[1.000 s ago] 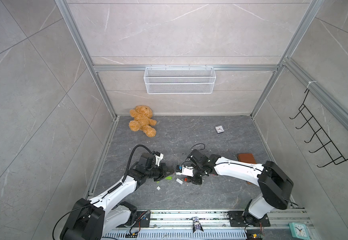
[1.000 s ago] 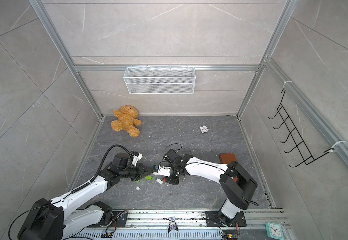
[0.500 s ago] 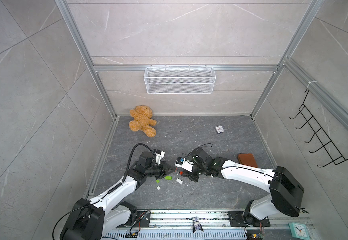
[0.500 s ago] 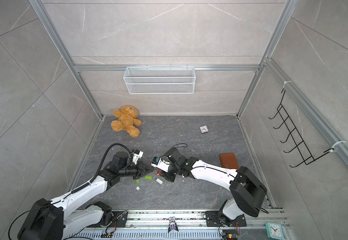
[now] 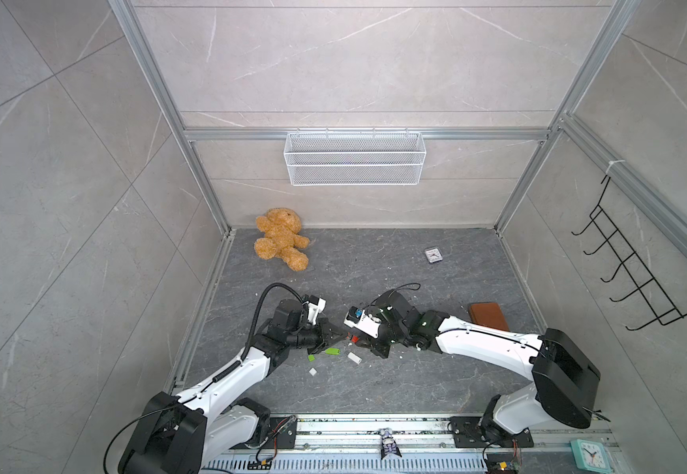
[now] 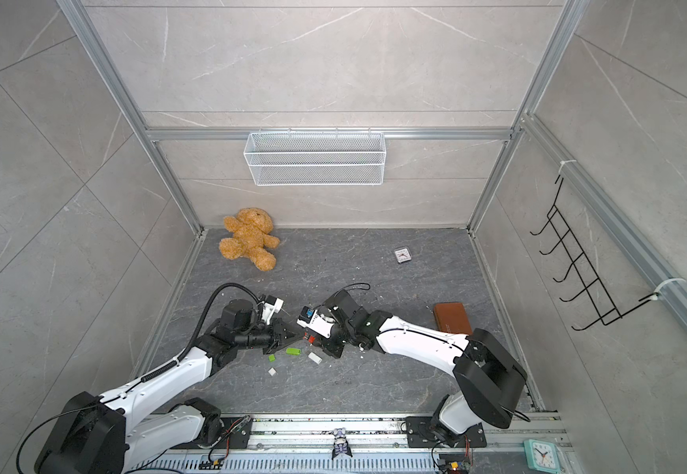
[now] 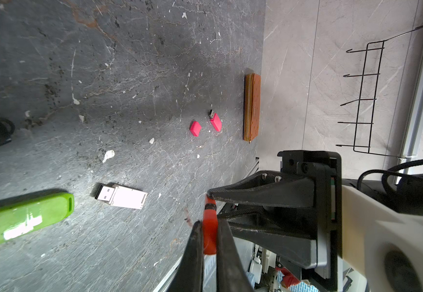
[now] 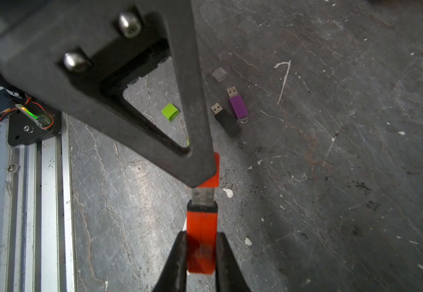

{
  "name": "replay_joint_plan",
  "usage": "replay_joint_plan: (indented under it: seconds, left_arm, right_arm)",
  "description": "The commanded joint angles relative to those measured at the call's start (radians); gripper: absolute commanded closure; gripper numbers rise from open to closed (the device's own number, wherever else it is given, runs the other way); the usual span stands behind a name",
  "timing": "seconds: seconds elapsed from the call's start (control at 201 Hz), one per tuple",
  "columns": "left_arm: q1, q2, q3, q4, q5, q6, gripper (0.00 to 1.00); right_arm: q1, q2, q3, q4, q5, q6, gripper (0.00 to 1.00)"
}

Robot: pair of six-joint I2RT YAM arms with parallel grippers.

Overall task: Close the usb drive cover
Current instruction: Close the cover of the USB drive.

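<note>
Right gripper is pressed together on the body of the red drive, which is held clear of the floor. The metal plug of the drive is left bare and is pointed at the left gripper. A red cap is pinched between the jaws of the left gripper and is held just at the tip of the plug. Whether cap and plug are touching cannot be told, as the joint is partly hidden by a black finger. In both top views the two grippers are seen tip to tip above the near middle of the floor. Just beside them on the floor, a green drive and a white drive are laid, both uncapped. A green cap is found near them. A black drive and a purple drive are laid side by side, with a clear cap near. A pink drive and a pink cap are placed beside a brown wallet. A teddy bear is set in the far left corner.
</note>
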Motion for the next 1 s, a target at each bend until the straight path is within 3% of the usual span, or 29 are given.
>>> replay_joint_plan:
  seconds: [0.0,0.618,0.828,0.997]
  left_arm:
    - [-0.008,-0.017,-0.003,0.025,0.015,0.000,1.00]
    - [-0.079,0.021,0.024,0.018,-0.028,0.022,1.00]
    - [-0.079,0.027,0.012,0.048,-0.009,0.010,1.00]
    - [-0.085,0.055,0.002,0.091,0.007,-0.008,1.00]
  right_arm:
    - [0.007,0.003,0.032,0.009,-0.010,0.024,0.86]
    - [0.006,0.045,0.148,0.035,-0.047,0.073,0.89]
    - [0.005,0.041,0.127,0.124,-0.069,-0.031,0.89]
    - [0.005,0.058,0.168,0.189,-0.092,-0.021,0.91]
